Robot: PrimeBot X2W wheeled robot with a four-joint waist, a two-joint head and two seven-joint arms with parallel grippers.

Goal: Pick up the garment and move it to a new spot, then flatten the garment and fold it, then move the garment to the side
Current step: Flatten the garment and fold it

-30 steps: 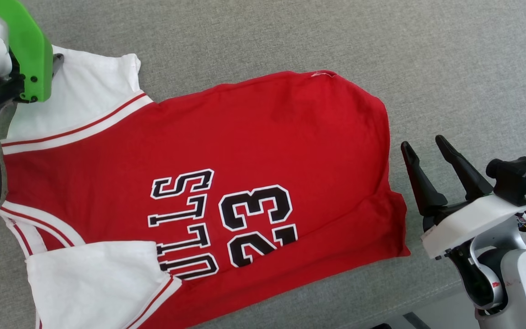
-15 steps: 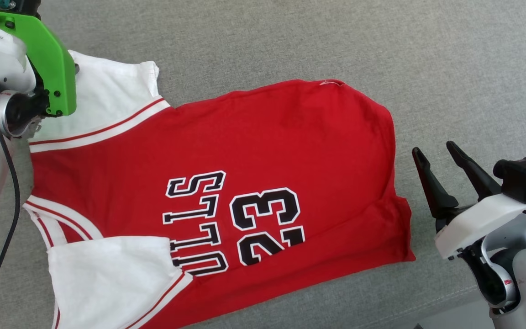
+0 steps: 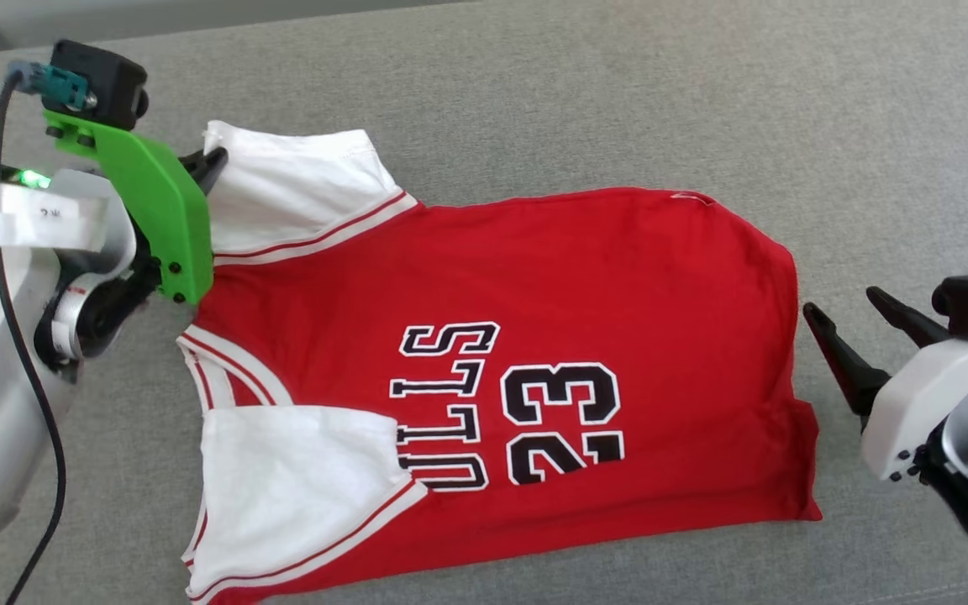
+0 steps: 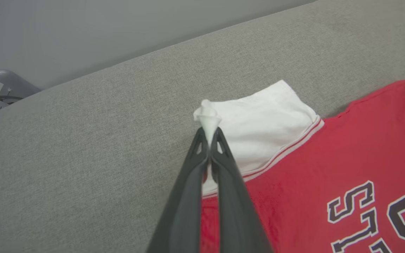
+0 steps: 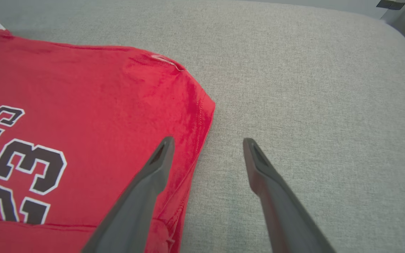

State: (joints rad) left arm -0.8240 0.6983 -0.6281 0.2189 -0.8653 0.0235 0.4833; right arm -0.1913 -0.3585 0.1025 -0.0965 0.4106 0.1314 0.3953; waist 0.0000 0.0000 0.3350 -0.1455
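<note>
Head view: cushion (image 3: pixel 618 92) w/ garment (image 3: pixel 585 269) flat on it, long axis running left–right, neck toward robot's left, hem (image 5: pixel 199 119) toward right. On the left, left gripper (image 4: pixel 209 135) is pressed together, pinching far sleeve (image 4: pixel 258 119) corner; body of garment lies to its right. Opposite, right gripper (image 5: pixel 208 140) spread, empty, just beside hem, so nearer arm for that end. Hidden: near sleeve (image 3: pixel 299 479) covers pt of lettering (image 3: pixel 450 386); btm-left edge cut off.

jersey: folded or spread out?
Mostly spread: the jersey lies flat on the gray cushion. Its near sleeve is folded over the lettering; the left gripper pinches a corner of the far sleeve.
</note>
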